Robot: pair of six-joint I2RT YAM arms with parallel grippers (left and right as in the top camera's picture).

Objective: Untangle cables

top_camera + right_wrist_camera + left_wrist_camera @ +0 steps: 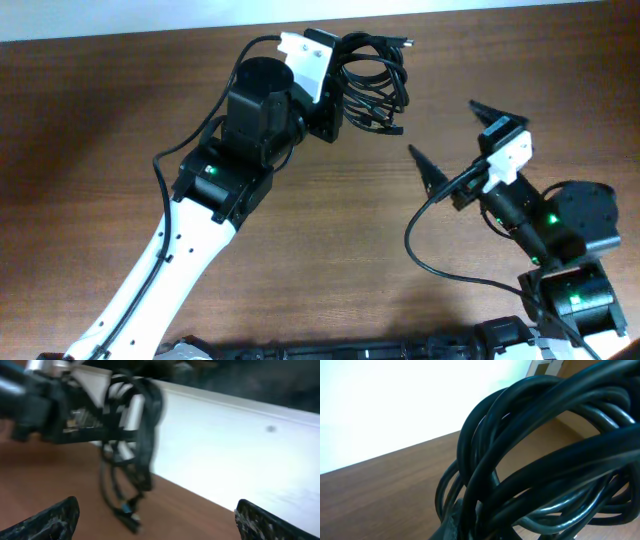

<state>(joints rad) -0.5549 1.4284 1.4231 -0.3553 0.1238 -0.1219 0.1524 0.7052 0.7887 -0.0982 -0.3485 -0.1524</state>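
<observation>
The thin black cables (372, 85) are bunched into a tangle of overlapping loops near the far edge of the brown wooden tabletop (100, 120), a little right of its middle. In the overhead view the loops fan out to the right of the left pincer (338, 100), which is pressed together on the near-left side of the bundle and pinches it. One short end with a small plug connector (405, 42) pokes out at the top right of the tangle.

From the left wrist the cables (545, 460) fill most of the frame as glossy, crossing coils, very close to the lens and too crowded to tell one cord from another. The tabletop (380, 495) shows behind them, and beyond it a white wall (395, 400).

The right wrist view is blurred. It shows the cables (132, 445) hanging down from the left arm, with a plug (127, 510) dangling at the lowest point. Whether that plug touches the wood cannot be told.

The right pincer (447, 130) sits to the right of the bundle, apart from it, spread wide and pinching nothing. Its dark fingers (55, 520) stand at the two lower corners of its own camera's picture, pointed toward the cables.
</observation>
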